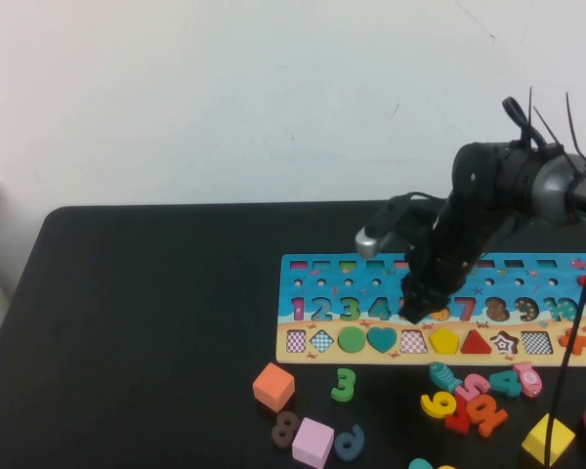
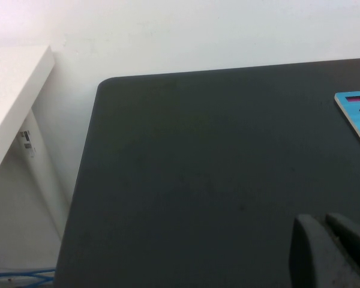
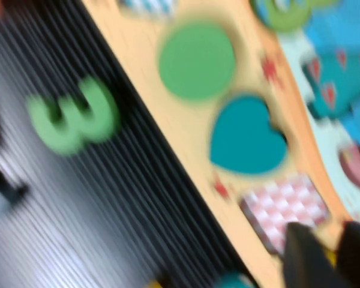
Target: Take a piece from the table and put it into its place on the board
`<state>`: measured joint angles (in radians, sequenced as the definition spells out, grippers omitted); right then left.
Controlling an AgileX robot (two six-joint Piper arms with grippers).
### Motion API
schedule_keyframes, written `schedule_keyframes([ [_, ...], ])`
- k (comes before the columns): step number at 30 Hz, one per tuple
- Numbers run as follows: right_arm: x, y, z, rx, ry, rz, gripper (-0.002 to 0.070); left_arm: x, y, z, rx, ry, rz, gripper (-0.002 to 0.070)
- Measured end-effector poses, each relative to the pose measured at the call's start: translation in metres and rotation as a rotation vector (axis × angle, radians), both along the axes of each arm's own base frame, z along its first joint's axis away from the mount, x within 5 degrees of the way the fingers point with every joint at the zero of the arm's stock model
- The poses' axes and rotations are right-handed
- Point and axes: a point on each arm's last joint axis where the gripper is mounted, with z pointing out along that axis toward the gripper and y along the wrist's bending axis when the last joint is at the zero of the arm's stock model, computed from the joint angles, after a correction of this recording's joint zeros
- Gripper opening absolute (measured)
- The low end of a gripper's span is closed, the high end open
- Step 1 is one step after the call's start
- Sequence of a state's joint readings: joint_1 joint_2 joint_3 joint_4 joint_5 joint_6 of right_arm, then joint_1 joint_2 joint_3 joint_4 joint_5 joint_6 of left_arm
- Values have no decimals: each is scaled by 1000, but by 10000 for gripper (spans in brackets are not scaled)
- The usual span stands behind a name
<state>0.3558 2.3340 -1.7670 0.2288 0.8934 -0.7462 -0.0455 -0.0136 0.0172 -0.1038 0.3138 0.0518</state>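
The number-and-shape puzzle board [image 1: 303, 269] lies on the black table at the right. My right gripper [image 1: 415, 311] hangs low over its middle, near the 5 and 6 places, above the shape row. In the right wrist view its fingers [image 3: 306, 258] stand apart with nothing between them, the gripper [image 3: 330, 237] over the board next to an empty pink checkered slot [image 3: 285, 207]. A green circle [image 3: 196, 60] and a teal heart [image 3: 246, 137] sit in their places. A loose green 3 [image 1: 344, 384] lies in front of the board. My left gripper [image 2: 321, 221] is shut and empty over bare table far to the left.
Loose pieces lie in front of the board: an orange cube [image 1: 273, 386], a pink cube [image 1: 313, 442], a brown 8 [image 1: 285, 428], a teal fish [image 1: 444, 374], an orange 5 [image 1: 488, 415], a yellow cube [image 1: 548, 439]. A white shelf [image 2: 18, 84] stands beyond the table's left edge.
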Motion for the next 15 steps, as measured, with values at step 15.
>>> schedule_keyframes([
  [15, -71, -6, 121, 259, -364, -83, 19, 0, 0, 0, 0, 0, 0, -1],
])
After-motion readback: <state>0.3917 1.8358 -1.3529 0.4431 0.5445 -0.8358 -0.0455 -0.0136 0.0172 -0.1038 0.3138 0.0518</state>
